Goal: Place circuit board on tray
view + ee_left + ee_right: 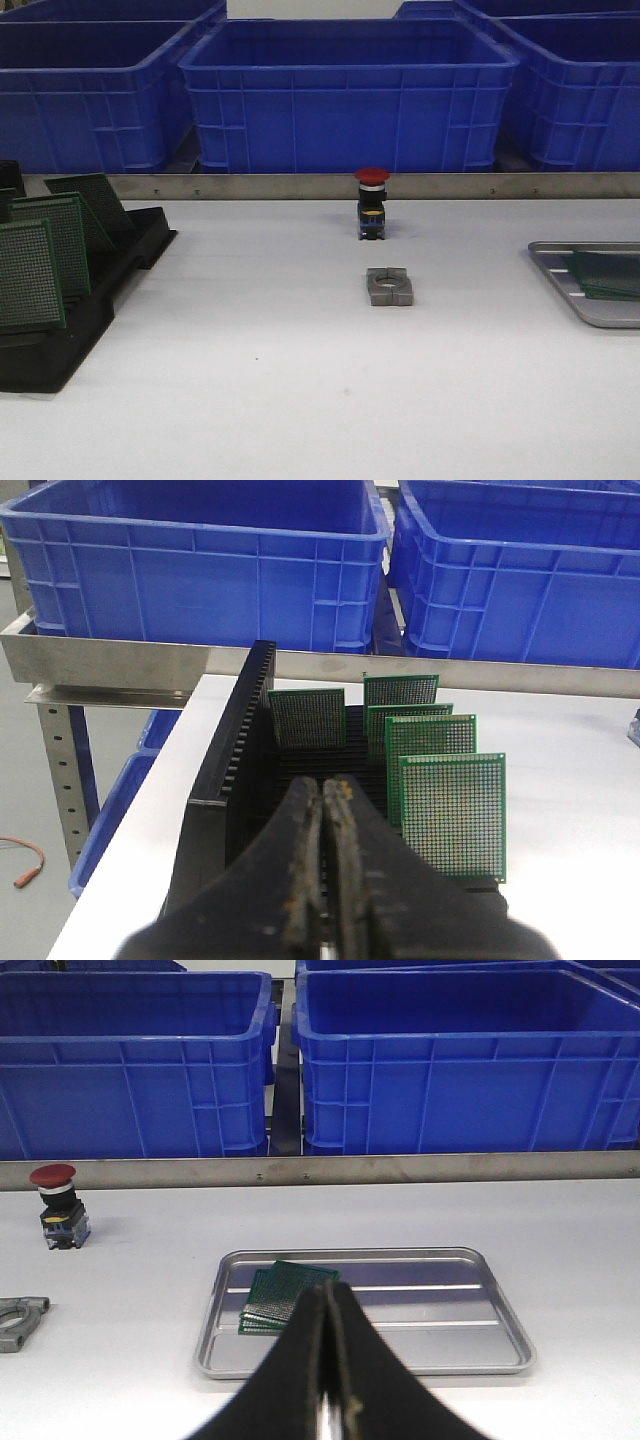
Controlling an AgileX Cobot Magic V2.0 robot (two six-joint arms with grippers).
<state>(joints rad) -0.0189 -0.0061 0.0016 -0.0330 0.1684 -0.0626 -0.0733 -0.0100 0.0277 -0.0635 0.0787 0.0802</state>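
Shallow tray point(505, 1305) of brushed, glossy silver metal; green perforated circuit boards point(452, 815), matt; black plastic rack point(225, 770), dull; blue crates point(345, 95) of smooth, slightly shiny plastic; white matt worktop point(300, 380); grey cast-metal bracket point(389, 286).

Electronics workshop or lab bench: blue crates point(345, 95), black slotted rack point(75, 290) of perfboards point(452, 815), emergency-stop button point(372, 203)

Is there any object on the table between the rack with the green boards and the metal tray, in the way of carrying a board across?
Yes. A red push button and a grey metal block stand mid-table between the rack and the tray. Both are low; a board lifted above them should pass.
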